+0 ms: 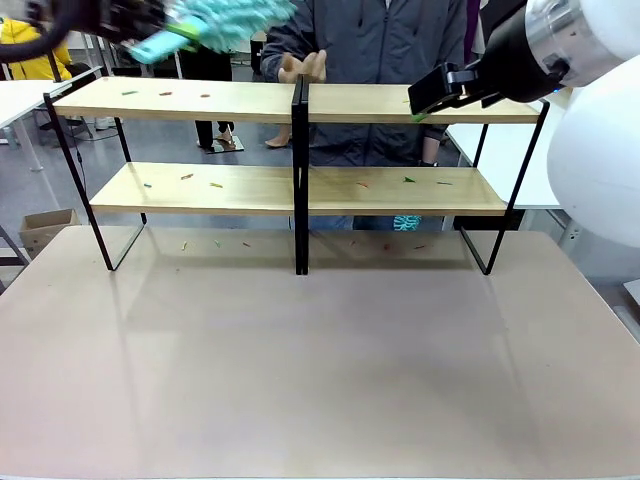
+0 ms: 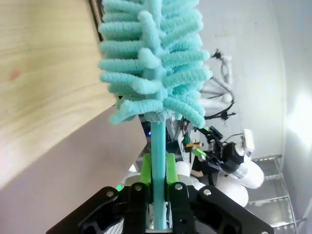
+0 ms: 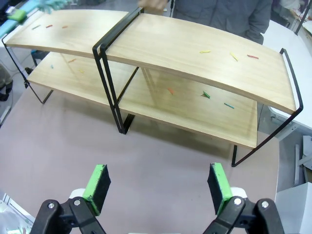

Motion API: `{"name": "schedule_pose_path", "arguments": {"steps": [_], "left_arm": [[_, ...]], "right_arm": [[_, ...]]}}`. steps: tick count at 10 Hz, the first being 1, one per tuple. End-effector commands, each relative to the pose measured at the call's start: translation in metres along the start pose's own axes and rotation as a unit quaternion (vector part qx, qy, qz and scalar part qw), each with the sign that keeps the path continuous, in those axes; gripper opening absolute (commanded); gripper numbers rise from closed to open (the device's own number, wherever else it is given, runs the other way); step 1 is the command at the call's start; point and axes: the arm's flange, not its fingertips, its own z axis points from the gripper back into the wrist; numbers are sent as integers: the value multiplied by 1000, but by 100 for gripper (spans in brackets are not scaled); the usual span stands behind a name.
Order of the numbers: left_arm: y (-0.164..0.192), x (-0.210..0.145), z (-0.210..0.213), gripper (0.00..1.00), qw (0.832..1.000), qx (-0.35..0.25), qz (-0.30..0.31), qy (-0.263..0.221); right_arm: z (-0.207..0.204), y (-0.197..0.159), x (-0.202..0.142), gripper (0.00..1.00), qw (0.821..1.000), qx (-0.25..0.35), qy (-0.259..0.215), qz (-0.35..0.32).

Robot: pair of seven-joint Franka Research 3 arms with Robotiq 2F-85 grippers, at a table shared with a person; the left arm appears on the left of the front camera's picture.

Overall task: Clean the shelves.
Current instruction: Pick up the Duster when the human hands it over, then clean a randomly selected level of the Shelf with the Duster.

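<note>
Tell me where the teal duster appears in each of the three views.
Front view: the duster is at the top left, above the left half of the shelves.
Left wrist view: it is in the centre, clamped in the left gripper, with the top board at picture left.
Right wrist view: its fluffy end is at the top left corner, by the top board's left end.
Shared landmark: the shelves' light wooden top board.

Left arm (image 1: 70, 18) is moving high at top left, wrist lying near level, left gripper (image 1: 172, 30) pointing toward picture right. Its jaws are clamping the thin handle of a fluffy turquoise chenille duster (image 2: 153, 58), green pads (image 2: 146, 168) pressing on both sides. Right arm (image 1: 595, 130) is reaching in from the right, black wrist stretching leftward, right gripper (image 1: 420, 100) hanging high. Its jaws are standing wide apart, gripping nothing.
</note>
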Motion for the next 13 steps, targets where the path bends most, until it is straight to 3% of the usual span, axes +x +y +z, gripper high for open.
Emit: {"name": "schedule_pose_path", "arguments": {"steps": [1, 2, 3, 4, 5, 6, 7, 13], "left_arm": [[-2, -61, 93, 0, 996, -15, -13, -92], [4, -87, 138, 0, 991, -22, -9, -132], [22, -127, 200, 0, 974, -14, 48, -221], [41, -160, 240, 0, 944, -29, 90, -316], [59, -192, 267, 0, 917, -72, 105, -377], [74, -209, 281, 0, 871, -78, 158, -458], [50, -182, 275, 0, 948, -26, 101, -301], [50, -182, 275, 0, 948, -26, 101, -301]], "right_arm": [[0, 0, 0, 100, 1000, -1, -1, 1], [0, 0, 0, 100, 1000, -1, -1, 1], [0, 0, 0, 100, 1000, -1, -1, 1], [0, 0, 0, 100, 1000, -1, -1, 1], [0, 0, 0, 100, 1000, -1, -1, 1], [0, 0, 0, 100, 1000, -1, -1, 1], [0, 0, 0, 100, 1000, -1, -1, 1], [0, 0, 0, 100, 1000, -1, -1, 1]]}}
